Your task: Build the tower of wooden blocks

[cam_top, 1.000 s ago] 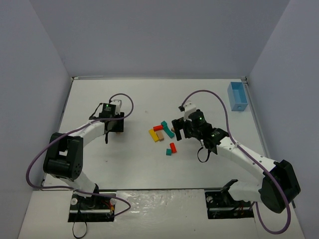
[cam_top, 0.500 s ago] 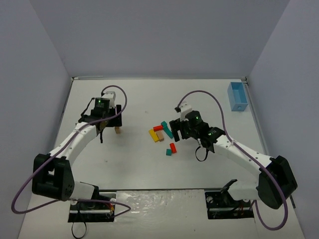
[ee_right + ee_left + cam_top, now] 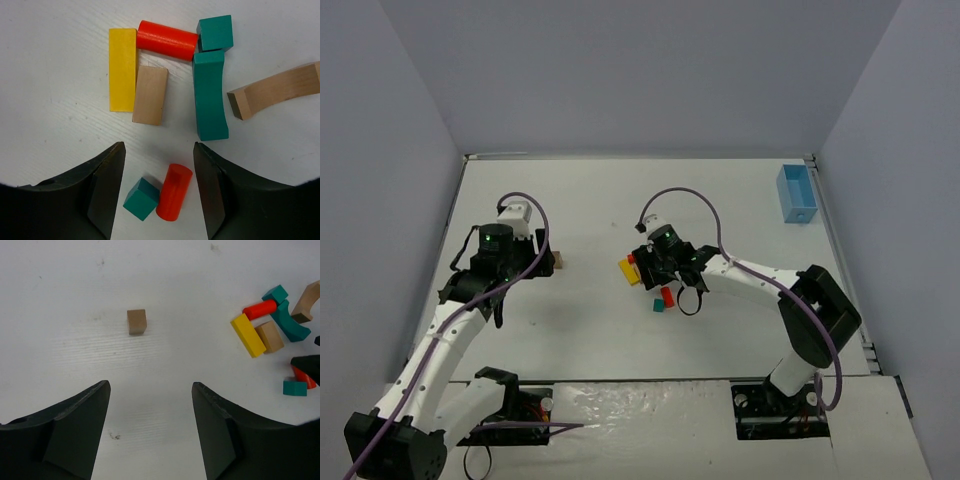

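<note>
The wood block tower is unbuilt: its blocks (image 3: pixel 150 95) lie flat mid-table. The right gripper (image 3: pixel 159 150) hovers wide open and empty over 1 red cylinder (image 3: pixel 174 192) and 1 teal cube (image 3: pixel 141 198). The left gripper (image 3: pixel 150 387) gapes empty near 1 tan cube (image 3: pixel 136 321). The light-blue bin (image 3: pixel 796 193) sits far right, its contents unreadable.

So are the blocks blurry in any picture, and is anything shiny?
Right wrist view: the upper red wooden cylinder and the yellow wooden bar look sharp, with soft shadows. Left wrist view: the small tan wooden cube is clear. Top view: glare whitens the glossy strip along the near edge.
</note>
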Robot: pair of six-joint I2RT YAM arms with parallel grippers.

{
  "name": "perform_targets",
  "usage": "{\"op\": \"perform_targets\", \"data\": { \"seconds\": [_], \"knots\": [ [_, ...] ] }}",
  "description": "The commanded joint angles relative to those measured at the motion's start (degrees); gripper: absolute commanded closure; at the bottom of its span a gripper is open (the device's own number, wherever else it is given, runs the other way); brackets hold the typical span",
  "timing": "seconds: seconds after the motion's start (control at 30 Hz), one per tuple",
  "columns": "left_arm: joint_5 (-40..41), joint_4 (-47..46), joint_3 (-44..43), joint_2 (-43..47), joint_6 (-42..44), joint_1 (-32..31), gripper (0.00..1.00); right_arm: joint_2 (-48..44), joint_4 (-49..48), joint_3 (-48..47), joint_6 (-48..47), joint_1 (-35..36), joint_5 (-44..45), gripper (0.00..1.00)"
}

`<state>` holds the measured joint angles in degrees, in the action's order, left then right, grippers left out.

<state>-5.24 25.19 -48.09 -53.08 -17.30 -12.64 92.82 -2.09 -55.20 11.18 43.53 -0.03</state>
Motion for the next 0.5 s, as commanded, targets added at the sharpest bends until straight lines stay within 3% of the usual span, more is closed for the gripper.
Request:
{"op": "perform_targets", "data": {
  "seconds": [0.0, 0.47],
  "knots": [
    [-2.3, -0.8, -0.7, 0.2, -0.9, 0.0, 0.36, 2.3, -1.1, -4.8, 3.2, 0.5, 2.8, 0.47],
    [-3.2, -0.3, -1.2, -0.7, -1.0, 0.0, 0.36, 9.6, -1.2, -9.5, 4.4, 0.8, 3.8, 0.52]
  ]
}}
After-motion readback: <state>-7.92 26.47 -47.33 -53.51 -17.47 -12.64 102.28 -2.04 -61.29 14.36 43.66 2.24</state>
